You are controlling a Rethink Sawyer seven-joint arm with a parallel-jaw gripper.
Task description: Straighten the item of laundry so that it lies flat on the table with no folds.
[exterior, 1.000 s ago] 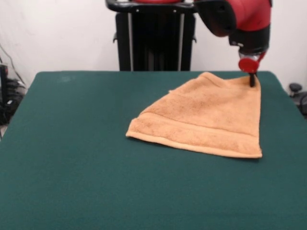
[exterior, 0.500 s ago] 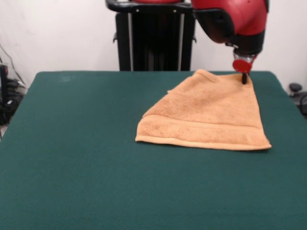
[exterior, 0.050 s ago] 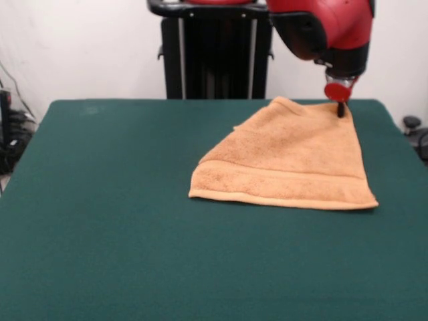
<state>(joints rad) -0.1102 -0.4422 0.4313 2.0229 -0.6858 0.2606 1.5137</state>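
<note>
A red robot arm reached down to an orange-tan towel (exterior, 0.050 s ago: 291, 160) on a green desk (exterior, 0.050 s ago: 107, 221).
The towel lay on the desk's right half, tapering toward its far end, a woven band along its near edge. The fingers (exterior, 0.050 s ago: 340, 110) met the towel's far right corner; whether they gripped it could not be told.

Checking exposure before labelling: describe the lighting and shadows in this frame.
Front view: even, soft light, no glare on the table; only a thin dark shadow under the towel at its near right corner; the hand is small, its tip indistinct.
</note>
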